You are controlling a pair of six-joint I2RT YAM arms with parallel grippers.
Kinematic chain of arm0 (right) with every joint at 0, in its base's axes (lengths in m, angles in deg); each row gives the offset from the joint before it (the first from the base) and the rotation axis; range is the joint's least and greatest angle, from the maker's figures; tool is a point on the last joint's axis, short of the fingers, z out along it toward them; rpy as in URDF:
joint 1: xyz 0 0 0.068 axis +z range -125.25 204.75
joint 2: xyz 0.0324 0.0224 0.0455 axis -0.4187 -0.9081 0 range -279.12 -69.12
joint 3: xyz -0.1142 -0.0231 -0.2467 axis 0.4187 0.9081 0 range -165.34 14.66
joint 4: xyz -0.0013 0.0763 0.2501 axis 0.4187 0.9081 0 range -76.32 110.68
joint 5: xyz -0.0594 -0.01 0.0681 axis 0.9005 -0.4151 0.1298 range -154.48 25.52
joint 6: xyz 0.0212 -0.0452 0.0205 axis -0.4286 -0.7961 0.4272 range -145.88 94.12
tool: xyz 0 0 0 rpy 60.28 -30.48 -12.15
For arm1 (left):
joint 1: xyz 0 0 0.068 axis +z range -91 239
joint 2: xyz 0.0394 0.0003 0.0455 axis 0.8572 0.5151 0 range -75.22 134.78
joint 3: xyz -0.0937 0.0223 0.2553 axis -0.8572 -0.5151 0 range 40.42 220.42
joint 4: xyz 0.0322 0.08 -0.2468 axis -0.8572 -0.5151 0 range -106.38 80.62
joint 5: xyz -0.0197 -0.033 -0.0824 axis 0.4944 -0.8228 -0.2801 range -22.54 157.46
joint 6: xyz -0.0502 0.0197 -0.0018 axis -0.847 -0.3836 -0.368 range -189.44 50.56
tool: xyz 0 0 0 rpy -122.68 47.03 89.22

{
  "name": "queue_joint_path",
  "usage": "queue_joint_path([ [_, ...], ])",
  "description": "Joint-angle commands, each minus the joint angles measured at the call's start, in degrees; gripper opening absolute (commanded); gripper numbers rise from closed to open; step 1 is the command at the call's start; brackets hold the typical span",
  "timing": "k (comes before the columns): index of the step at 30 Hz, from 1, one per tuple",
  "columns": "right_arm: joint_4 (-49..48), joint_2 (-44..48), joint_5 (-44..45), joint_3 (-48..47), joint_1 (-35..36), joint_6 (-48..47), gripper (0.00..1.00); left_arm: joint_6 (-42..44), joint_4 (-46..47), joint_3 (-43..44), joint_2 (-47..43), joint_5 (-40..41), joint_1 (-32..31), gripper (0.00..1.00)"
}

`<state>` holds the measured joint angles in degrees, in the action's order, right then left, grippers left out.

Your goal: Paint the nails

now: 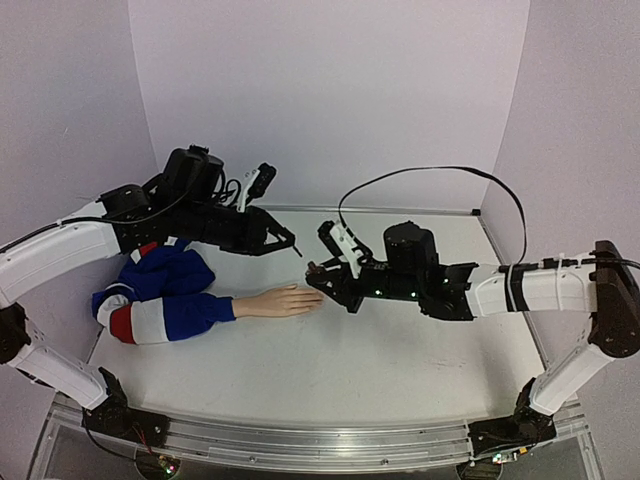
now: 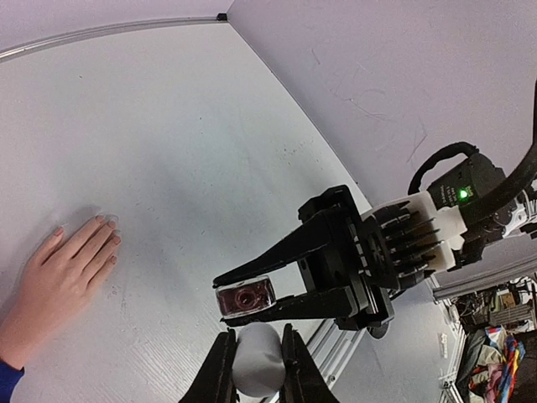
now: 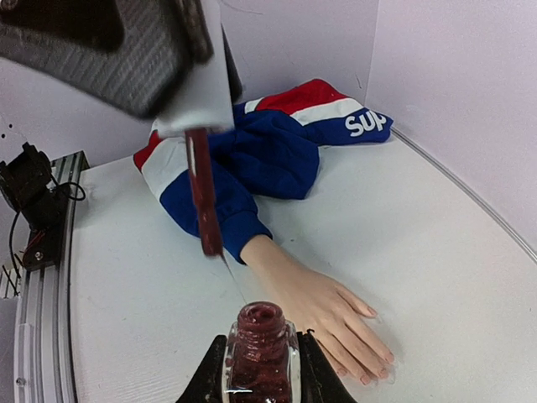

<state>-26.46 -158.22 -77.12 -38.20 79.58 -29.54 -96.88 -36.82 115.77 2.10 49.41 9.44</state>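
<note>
Mia: Closest to us runs the metal rail (image 1: 320, 440) with both arm bases bolted to it. Beyond it the pale worktop (image 1: 400, 350) stretches to the back wall.

Tom: And the arms?

Mia: From one side the left arm (image 1: 60, 250) sweeps in, from the other the right arm (image 1: 540, 285). They nearly meet over the middle of the worktop.

Tom: What's bundled under the left one?

Mia: That's the striped sleeve (image 1: 165, 295), blue, white and red, crumpled up. Out of it comes the peach mannequin hand (image 1: 280, 300), lying flat, palm down, fingers pointing toward the right tool (image 3: 262, 374).

Tom: What are the tools doing?

Mia: Well, the right tool is clamped tight on a small glass polish bottle (image 3: 260, 336). It's upright, with the neck uncapped and dark red inside, near the fingertips. Then the left tool (image 2: 258, 336) is pinched on the white cap (image 2: 256, 369). From the cap hangs the red-coated brush (image 3: 203, 193), up in the air, touching neither bottle nor hand.

Tom: Where are the nails?

Mia: See the nails (image 2: 117, 239) at the tips of those fingers, down on the worktop, facing the bottle. They look pinkish, but they're too small for me to say more.
</note>
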Motion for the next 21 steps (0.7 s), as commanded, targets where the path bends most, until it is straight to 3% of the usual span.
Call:
queue_joint_path([
  [1, -5.56, 5.82, 4.65, 3.72, -0.79, 1.37, 0.00, 0.81, 2.22, -0.28, -3.11, 3.01, 0.08, 0.00],
  [12, -9.20, 28.39, 12.58, 19.18, -13.46, 1.64, 0.00, -1.77, 7.23, -3.28, 3.54, 4.17, 0.00, 0.00],
  [21, -5.23, 37.10, 17.97, 22.71, -14.81, -5.11, 0.00, -2.68, 12.13, -3.92, 17.31, 13.89, -6.58, 0.00],
])
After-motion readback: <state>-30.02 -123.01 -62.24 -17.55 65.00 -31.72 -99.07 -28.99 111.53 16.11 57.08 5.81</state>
